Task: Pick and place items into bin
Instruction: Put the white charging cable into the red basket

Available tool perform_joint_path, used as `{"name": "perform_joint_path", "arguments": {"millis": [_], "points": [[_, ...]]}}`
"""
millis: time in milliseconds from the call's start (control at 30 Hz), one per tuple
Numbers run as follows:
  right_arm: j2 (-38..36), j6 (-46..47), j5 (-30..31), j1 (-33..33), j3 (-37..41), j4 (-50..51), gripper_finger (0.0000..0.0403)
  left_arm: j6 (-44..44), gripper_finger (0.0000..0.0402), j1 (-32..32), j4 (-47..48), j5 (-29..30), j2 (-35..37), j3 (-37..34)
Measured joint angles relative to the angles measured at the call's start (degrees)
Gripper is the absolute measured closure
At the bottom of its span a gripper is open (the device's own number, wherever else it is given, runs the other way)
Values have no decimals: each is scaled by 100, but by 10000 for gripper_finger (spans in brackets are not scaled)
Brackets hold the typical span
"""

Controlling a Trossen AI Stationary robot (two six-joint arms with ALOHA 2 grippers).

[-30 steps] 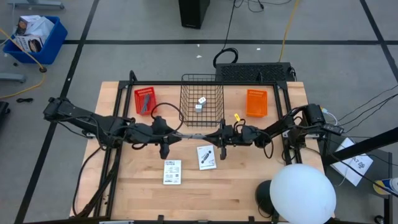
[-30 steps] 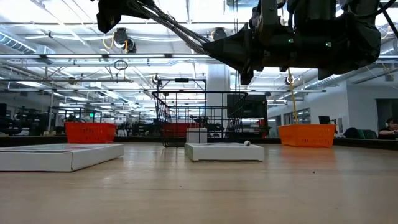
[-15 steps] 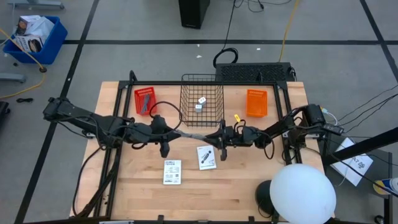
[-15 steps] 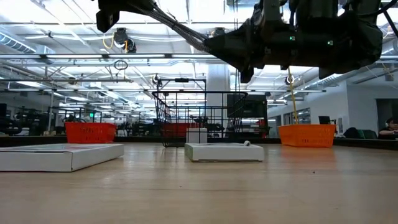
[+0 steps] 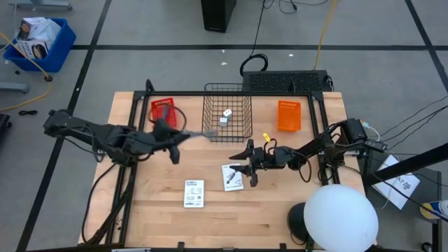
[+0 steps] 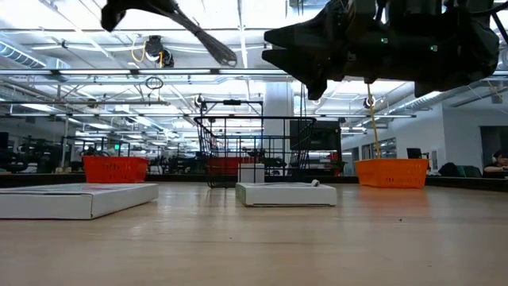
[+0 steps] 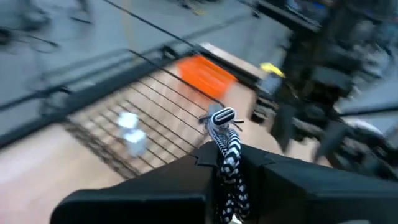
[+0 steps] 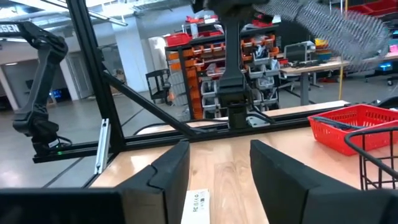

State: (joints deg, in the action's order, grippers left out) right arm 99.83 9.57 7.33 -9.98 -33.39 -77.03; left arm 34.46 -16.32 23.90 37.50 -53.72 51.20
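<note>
A grey patterned cable (image 5: pixel 199 134) hangs in the air with my left gripper (image 5: pixel 183 136) shut on it. Its free end (image 7: pixel 222 116) reaches the near left corner of the black wire basket (image 5: pixel 227 133), which holds two white cubes (image 5: pixel 225 116). My right gripper (image 5: pixel 245 165) stands open right of the table's middle, above a white packet (image 5: pixel 232 176) that lies flat on the wood. A second packet (image 5: pixel 194 193) lies flat nearer the front edge. My left gripper pinches the cable between its two fingers at the cable's rear part (image 7: pixel 230 152). The fingers come from the table's left, slanting a little down, and lie along the cable. The cable juts forward past the fingertips, lifted clear of the table.
A red bin (image 5: pixel 163 112) stands left of the wire basket and an orange bin (image 5: pixel 288 115) right of it. A white lamp dome (image 5: pixel 341 217) covers the near right corner. Bare wood lies left of the packets.
The two grippers met at the table's middle with the cable between them. My left gripper has shut on it, my right has opened and let go. My left gripper has drawn back toward the far left and risen, carrying the cable away from my right gripper.
</note>
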Motion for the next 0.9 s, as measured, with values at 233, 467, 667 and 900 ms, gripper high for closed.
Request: {"name": "perform_joint_path", "arguments": {"millis": [233,467,667,900], "points": [[0,-1,3,0,0,-80,246,46,381,2,731,1591,437,0],[0,8,1,0,0,-101,247,484,381,301,1846,2591,392,0],[-1,1,3,1,0,-103,248,1430,381,908,3192,2702,193,0],[-2,-84,5,15,0,-99,248,1862,381,1737,3904,2234,-229,0]]}}
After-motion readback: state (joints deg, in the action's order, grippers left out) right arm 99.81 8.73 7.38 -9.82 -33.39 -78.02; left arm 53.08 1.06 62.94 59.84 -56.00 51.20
